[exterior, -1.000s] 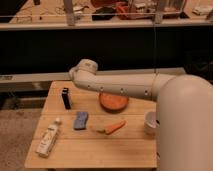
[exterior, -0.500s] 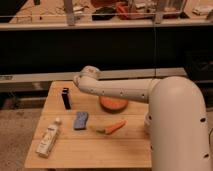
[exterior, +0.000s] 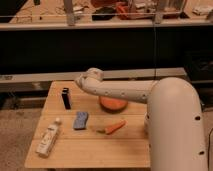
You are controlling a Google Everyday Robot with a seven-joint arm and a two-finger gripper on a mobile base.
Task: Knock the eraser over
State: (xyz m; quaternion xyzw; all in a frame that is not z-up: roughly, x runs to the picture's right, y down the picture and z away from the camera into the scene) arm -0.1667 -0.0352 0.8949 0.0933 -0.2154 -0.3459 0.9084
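Note:
The eraser [exterior: 65, 98] is a narrow black block standing upright near the back left of the wooden table [exterior: 90, 152]. My white arm reaches in from the lower right, and its rounded end joint [exterior: 90, 78] hangs above the table, just right of and above the eraser without touching it. My gripper is hidden behind this joint, so no fingers show.
A flat blue pad [exterior: 80, 120] lies in front of the eraser. A white tube-shaped bottle [exterior: 49, 139] lies at the front left. An orange carrot [exterior: 114, 127] lies mid-table and an orange dish [exterior: 113, 104] sits under the arm. A dark shelf stands behind the table.
The arm's end joint has shifted a little right and down. The arm's bulk has shifted left and hides the white cup seen earlier. The eraser still stands.

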